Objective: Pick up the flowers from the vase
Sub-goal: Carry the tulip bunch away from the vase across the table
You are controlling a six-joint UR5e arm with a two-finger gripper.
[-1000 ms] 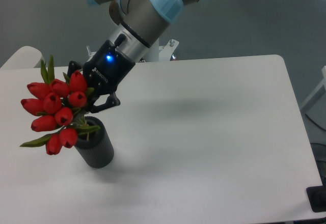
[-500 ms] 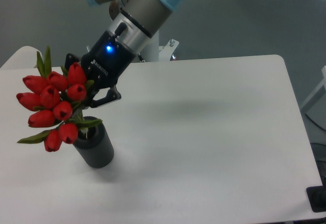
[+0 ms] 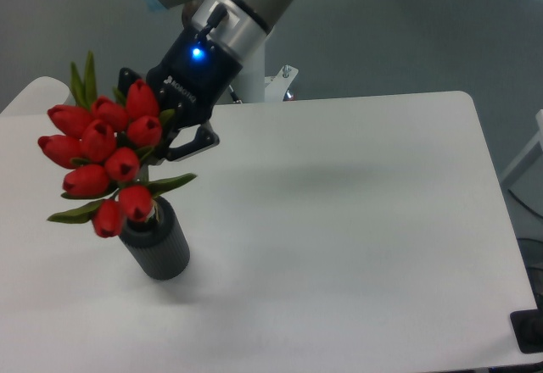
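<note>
Upward and slightly right is where the bunch of red closed tulip buds with green leaves (image 3: 106,163) has gone since a second ago, riding with the black two-finger tool (image 3: 161,140). Its lowest buds now sit just above the mouth of the dark grey ribbed cylindrical vase (image 3: 156,246) on the white counter (image 3: 339,220), so the stems look nearly free. Slanting down-left from the upper edge, the arm keeps the tool clenched on the bunch.

The vase (image 3: 157,243) stands on the tabletop (image 3: 339,237). The flowers (image 3: 106,159) sit directly above the vase; the gripper (image 3: 161,136) is behind the vase.
</note>
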